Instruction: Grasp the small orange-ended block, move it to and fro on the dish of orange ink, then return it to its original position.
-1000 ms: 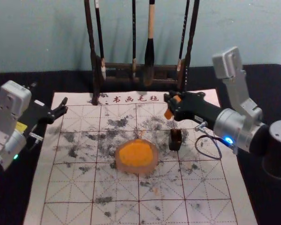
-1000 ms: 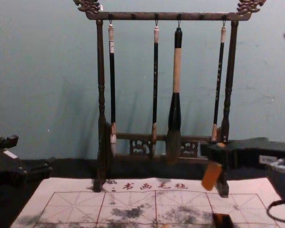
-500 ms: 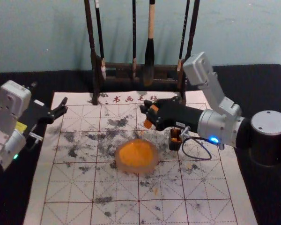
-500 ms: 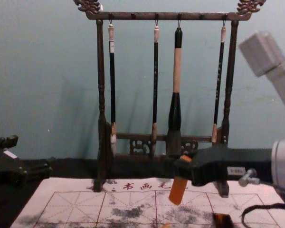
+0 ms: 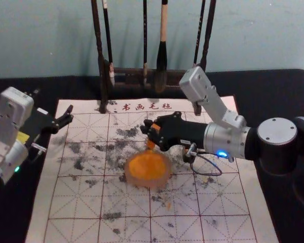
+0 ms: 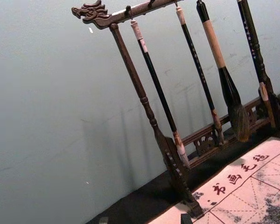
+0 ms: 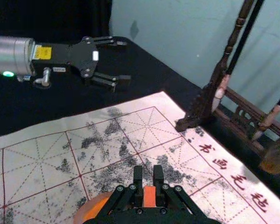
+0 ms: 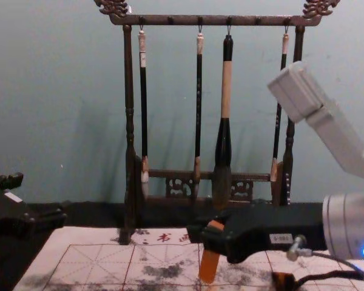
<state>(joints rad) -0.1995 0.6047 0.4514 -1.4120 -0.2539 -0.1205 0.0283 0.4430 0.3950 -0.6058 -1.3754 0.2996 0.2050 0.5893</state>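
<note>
Gridded mat (image 5: 228,195) lies beneath the right gripper (image 5: 148,129), closed on the orange block (image 5: 151,143); ink dish (image 5: 166,174): near it. Left gripper (image 5: 69,115): well apart, leftward, fingers spread.

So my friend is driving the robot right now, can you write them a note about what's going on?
Right gripper: closed on the orange block, holding it by the far edge of the dish. Can't tell if they touch.
Left gripper: open and empty, parked off to the left.
Ink: orange, in the dish on the mat.
Done: block grasped. Can't tell if any rubbing has happened.
Left: slide it to and fro on the ink, then put it back; its starting spot isn't clear.
</note>
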